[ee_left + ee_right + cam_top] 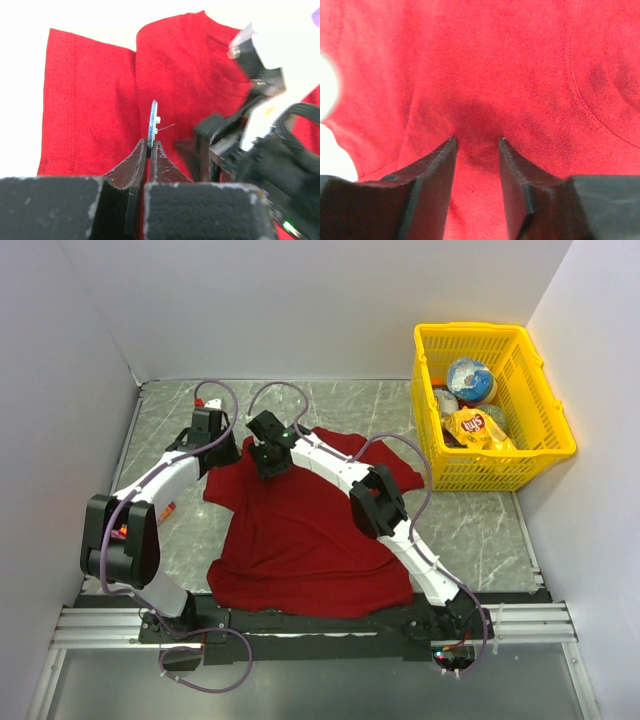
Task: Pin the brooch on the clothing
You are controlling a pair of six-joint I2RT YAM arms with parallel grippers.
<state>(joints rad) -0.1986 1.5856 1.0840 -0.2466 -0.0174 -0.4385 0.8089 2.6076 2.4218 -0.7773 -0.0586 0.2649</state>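
- Clothing (300, 540), a dark-red T-shirt, lies spread flat on the grey marbled desk (480, 520), its hem towards the arm bases.
- The left claw (150, 146) is clamped tight on the brooch (153, 120), a small pale disc held edge-on that stands up out of the 2 fingertips.
- A thin pin (167, 127) pokes sideways from the brooch's back, above the red cloth between sleeve and collar; I can't tell whether it touches the fabric.
- The right claw (477, 142) has its jaws apart with its tips down at the shirt beside the collar seam. Plain cloth shows in the gap.
- From above, both claws sit close together at the shirt's far-left part, the left one by the sleeve edge.
- A yellow basket (480, 475) of snack packets stands at the far right, well apart.
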